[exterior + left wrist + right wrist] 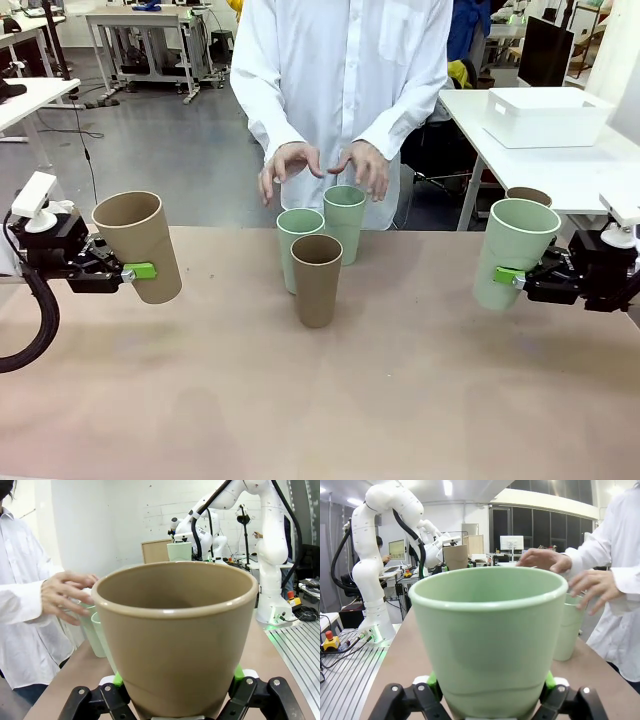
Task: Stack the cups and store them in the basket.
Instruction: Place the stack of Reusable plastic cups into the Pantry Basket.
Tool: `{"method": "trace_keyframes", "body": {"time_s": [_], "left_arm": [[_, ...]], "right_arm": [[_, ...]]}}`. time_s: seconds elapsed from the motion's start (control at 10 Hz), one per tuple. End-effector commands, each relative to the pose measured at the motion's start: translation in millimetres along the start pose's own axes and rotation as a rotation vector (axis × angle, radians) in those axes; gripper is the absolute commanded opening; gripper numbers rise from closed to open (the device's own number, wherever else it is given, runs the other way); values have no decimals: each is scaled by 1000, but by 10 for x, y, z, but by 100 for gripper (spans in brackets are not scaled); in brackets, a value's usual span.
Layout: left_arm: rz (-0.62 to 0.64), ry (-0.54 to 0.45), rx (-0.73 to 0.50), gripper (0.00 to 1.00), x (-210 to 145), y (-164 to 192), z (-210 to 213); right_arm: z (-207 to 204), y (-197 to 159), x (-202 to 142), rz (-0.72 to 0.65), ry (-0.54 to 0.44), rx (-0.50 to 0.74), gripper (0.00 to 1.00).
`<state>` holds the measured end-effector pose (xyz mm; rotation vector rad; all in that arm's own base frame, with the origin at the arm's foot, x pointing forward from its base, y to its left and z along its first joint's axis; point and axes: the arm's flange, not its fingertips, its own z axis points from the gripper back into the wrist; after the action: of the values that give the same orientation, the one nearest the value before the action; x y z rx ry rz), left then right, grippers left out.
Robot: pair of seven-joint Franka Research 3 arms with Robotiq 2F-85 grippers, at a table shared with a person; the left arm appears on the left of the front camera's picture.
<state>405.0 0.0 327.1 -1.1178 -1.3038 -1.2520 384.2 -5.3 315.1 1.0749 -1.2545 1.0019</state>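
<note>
Brown tabletop (420, 400) fills the foreground, with white workbenches behind. At its left side the left gripper (130, 270) is clamped on a tilted tan cup (140, 240) held off the surface. In the left wrist view this cup (175, 630) sits between both fingers (118, 681), and the frame cuts off its base. On the right, the right gripper (512, 277) grips a pale mint cup (512, 245), whose foot is likewise cut off in the right wrist view (487, 640). Behind it a half-hidden tan cup (528, 194) shows just its rim. At mid-table a rear mint cup (345, 215), a left mint cup (296, 235) and a front tan cup (316, 280) stand close together. The person's hands (285, 165) hover above them. The white basket (548, 125) sits on a side table (590, 170) beyond, and its inside is out of sight.
</note>
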Motion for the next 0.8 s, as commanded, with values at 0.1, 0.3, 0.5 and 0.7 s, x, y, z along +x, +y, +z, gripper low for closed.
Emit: {"method": "trace_keyframes", "body": {"time_s": [0.1,0.3,0.5,0.7], "left_arm": [[-10,-6,14,85,29,13,-19],[-10,-6,14,85,29,13,-19],[-10,-6,14,85,29,13,-19],[-10,-6,14,85,29,13,-19]], "right_arm": [[-19,-5,18,6,6,-3,85],[-19,-5,18,6,6,-3,85],[-19,-5,18,6,6,-3,85],[-19,-5,18,6,6,-3,85]]}}
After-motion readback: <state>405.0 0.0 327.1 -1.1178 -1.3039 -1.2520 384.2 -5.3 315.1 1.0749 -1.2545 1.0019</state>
